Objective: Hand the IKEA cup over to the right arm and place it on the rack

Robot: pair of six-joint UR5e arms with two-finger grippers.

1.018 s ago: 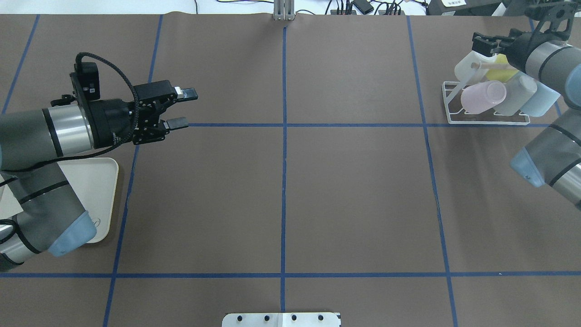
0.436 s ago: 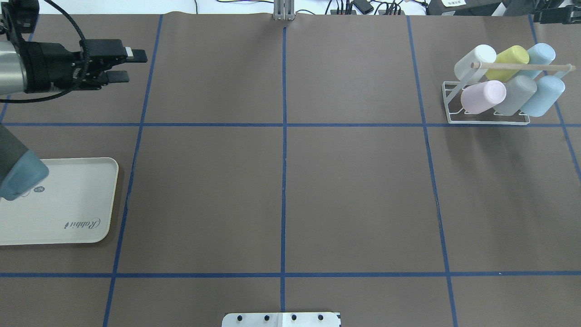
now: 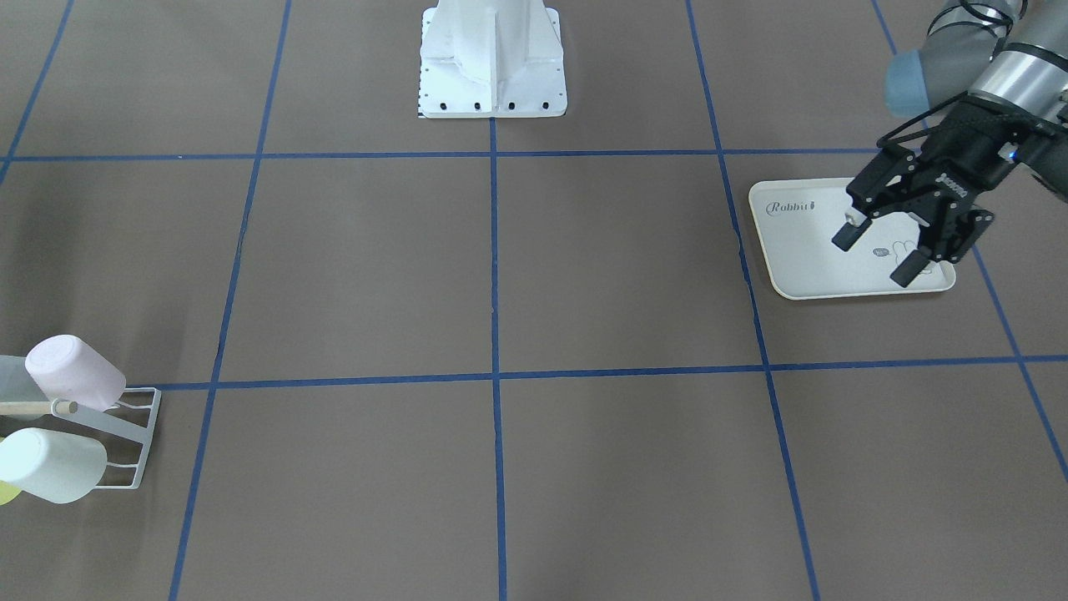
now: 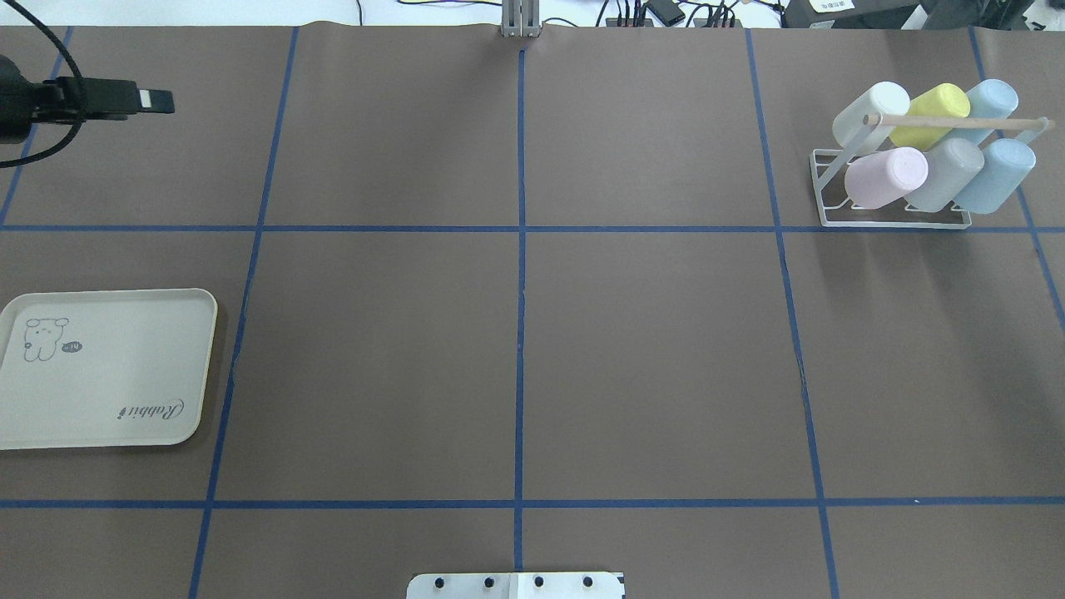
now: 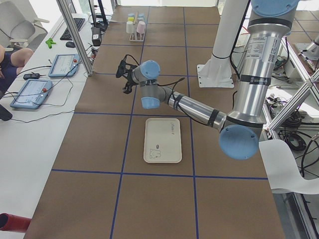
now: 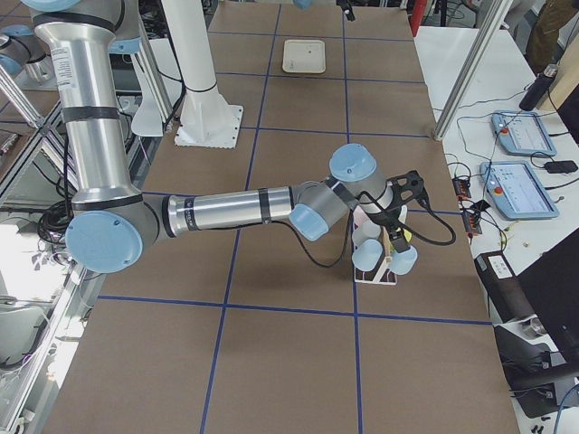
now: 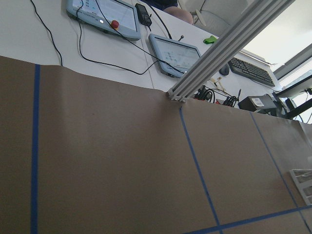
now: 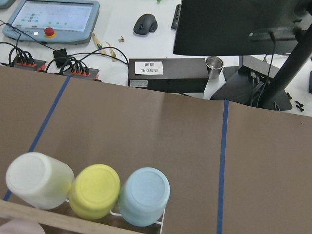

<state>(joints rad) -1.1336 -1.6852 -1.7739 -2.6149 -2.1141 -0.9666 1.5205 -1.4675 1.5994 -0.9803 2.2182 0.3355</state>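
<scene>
The white wire rack [image 4: 882, 223] with its wooden dowel [image 4: 957, 121] stands at the far right and holds several cups on their sides: white [image 4: 871, 112], yellow [image 4: 940, 104], pink [image 4: 886, 177], grey and two blue. The right wrist view looks down on the white [image 8: 39, 179], yellow [image 8: 95, 190] and blue [image 8: 144, 196] cups. My left gripper [image 3: 876, 256] is open and empty, held high beyond the tray. My right gripper [image 6: 397, 230] shows only in the exterior right view, just beyond the rack [image 6: 375, 262]; it is open.
The cream rabbit-print tray [image 4: 108, 366] lies at the left with no cup on it. Blue tape lines grid the brown mat. The robot's white base [image 3: 492, 58] is at the table's near edge. Monitors, cables and pendants lie past the far edge.
My left arm has swung back and out to the far left, gripper still open, uncovering the tray. My right arm has drawn away from the rack and left the overhead view.
</scene>
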